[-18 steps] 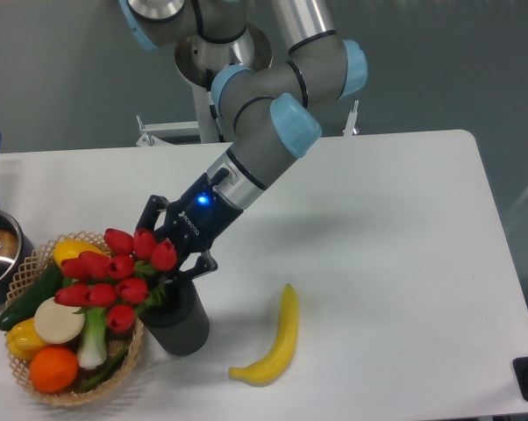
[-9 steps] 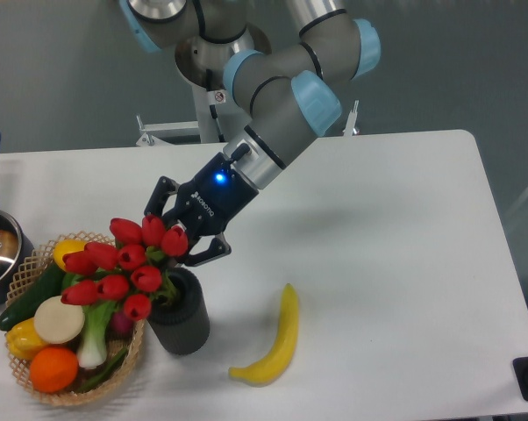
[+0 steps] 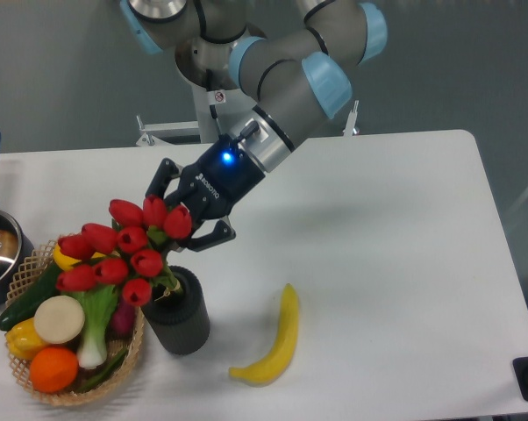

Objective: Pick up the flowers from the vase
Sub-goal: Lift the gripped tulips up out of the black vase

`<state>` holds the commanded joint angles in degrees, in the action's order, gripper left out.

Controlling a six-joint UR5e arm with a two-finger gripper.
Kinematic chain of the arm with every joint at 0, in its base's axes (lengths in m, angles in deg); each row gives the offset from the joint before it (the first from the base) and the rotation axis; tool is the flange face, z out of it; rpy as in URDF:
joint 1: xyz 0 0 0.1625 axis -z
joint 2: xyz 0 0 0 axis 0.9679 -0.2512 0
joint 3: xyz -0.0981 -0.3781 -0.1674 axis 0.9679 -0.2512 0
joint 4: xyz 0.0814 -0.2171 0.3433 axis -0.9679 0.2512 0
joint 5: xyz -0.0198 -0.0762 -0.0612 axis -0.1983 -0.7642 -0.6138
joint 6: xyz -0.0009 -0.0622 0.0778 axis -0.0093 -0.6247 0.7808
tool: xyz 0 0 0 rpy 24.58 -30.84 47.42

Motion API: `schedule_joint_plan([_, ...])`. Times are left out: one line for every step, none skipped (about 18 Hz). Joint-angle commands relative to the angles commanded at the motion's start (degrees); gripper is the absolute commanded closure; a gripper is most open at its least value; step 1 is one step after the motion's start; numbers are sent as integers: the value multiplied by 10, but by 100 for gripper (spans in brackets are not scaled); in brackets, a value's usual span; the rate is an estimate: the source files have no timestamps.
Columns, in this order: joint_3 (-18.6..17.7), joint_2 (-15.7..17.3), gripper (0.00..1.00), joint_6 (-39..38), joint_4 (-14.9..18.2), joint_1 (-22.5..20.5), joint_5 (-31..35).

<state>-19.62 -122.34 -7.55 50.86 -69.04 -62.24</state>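
The bunch of red tulip buds with green leaves (image 3: 124, 259) sits half-lifted, its stems running down toward five o'clock into the mouth of the short dark ribbed cylindrical vase (image 3: 178, 314) on the white worktop (image 3: 378, 263). The black two-finger gripper (image 3: 183, 230) reaches in from two o'clock, fingers clenched around the bunch just behind the buds. To my eye, clearing the rim means pulling up along the stems toward eleven o'clock.
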Motion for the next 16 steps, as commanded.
schedule_joint_plan([6, 0, 56, -8, 0, -1, -1])
schedule_joint_plan([12, 1, 56, -14, 0, -1, -2])
schedule_joint_plan([19, 1, 56, -23, 0, -1, -2])
schedule_joint_plan([25, 0, 56, -29, 0, -1, -2])
schedule_joint_plan([29, 0, 56, -34, 0, -2, -3])
schedule_joint_plan([33, 0, 56, -38, 0, -2, -6])
schedule_joint_plan([33, 0, 56, -40, 0, -2, -12])
schedule_joint_plan([34, 0, 56, -41, 0, -3, -18])
schedule_joint_plan([38, 0, 56, -41, 0, -3, -24])
schedule_joint_plan([38, 0, 56, -41, 0, -3, -28])
schedule_joint_plan([39, 0, 56, -41, 0, -3, -32])
schedule_joint_plan([40, 0, 56, -41, 0, -2, -33])
schedule_joint_plan([43, 0, 56, -41, 0, -2, -34])
schedule_joint_plan([46, 0, 57, -42, 0, -2, -38])
schedule_joint_plan([52, 0, 57, -48, 0, -3, -40])
schedule_joint_plan([60, -1, 57, -62, 0, -3, -40])
